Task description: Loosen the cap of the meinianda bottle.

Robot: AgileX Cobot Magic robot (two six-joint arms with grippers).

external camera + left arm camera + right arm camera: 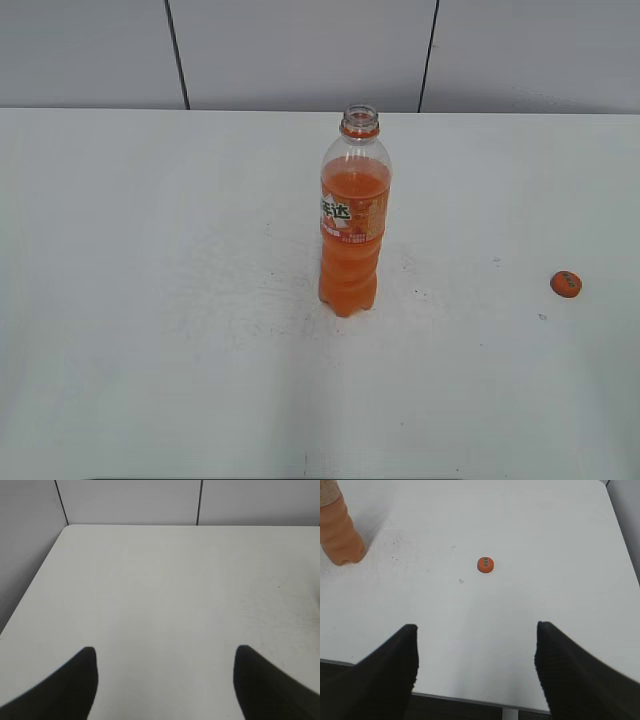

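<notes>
The meinianda bottle [352, 222] stands upright in the middle of the white table, full of orange drink, its mouth open with no cap on it; only the orange neck ring shows. Its lower body shows at the top left of the right wrist view [338, 530]. The orange cap [565, 284] lies flat on the table at the right, apart from the bottle, and shows in the right wrist view [485, 564]. My left gripper [165, 652] is open and empty over bare table. My right gripper [476, 630] is open and empty near the table's front edge, short of the cap. Neither gripper shows in the exterior view.
The white table [150, 300] has faint scuffs and specks around the bottle. A grey panelled wall [300, 50] runs along its far edge. The table's left edge [30, 590] and its front edge [470, 700] are in view.
</notes>
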